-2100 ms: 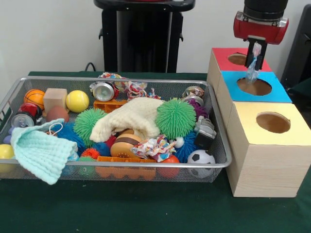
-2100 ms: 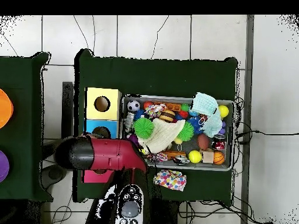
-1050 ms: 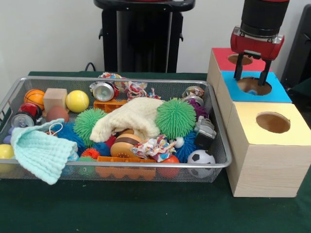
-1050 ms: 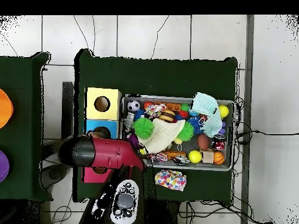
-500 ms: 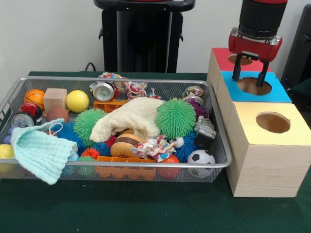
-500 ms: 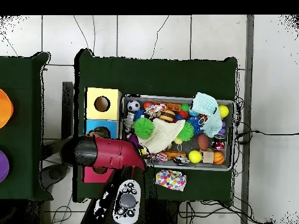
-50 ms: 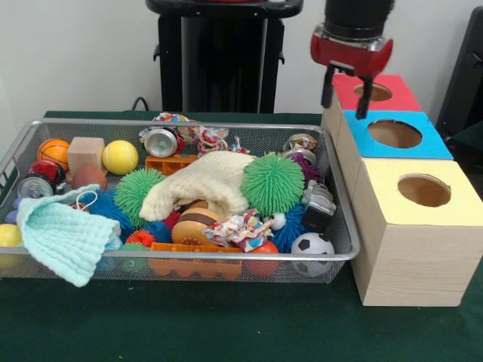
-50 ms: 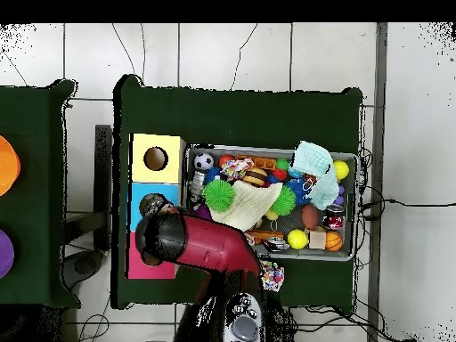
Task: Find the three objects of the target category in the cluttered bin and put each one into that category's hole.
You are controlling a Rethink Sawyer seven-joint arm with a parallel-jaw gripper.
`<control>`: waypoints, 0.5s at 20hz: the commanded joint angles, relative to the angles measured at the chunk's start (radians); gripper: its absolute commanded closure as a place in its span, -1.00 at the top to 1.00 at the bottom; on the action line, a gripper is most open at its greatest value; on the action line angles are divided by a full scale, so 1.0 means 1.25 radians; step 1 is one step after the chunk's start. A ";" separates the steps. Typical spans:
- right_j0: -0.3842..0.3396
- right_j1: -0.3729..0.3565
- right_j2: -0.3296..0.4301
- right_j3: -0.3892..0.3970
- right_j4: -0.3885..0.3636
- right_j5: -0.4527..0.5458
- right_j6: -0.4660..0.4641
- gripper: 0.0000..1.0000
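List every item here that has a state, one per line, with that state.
claw: open, empty, hanging by the bin's corner beside the boxes
wire bin: full of clutter
red box hole: uncovered
blue box hole: uncovered
yellow box hole: uncovered
cream cloth: crumpled, draped over the toys
mint cloth: hanging over the bin's front rim
silver can: lying on its side

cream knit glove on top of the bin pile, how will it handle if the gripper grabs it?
Likely floppy: the cream glove drapes over the toys beneath it, so it would sag from a pinch. Probably light, being thin knit fabric. It overlaps the green spiky ball, so lifting may nudge that. The gripper hangs open and empty beside the boxes.
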 commanded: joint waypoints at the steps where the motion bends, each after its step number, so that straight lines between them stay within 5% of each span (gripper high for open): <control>1: -0.127 -0.100 0.100 0.162 -0.012 -0.055 -0.036 1.00; 7: -0.326 -0.162 0.204 0.276 -0.054 -0.104 -0.150 1.00; 10: -0.420 -0.154 0.238 0.296 -0.128 -0.141 -0.177 1.00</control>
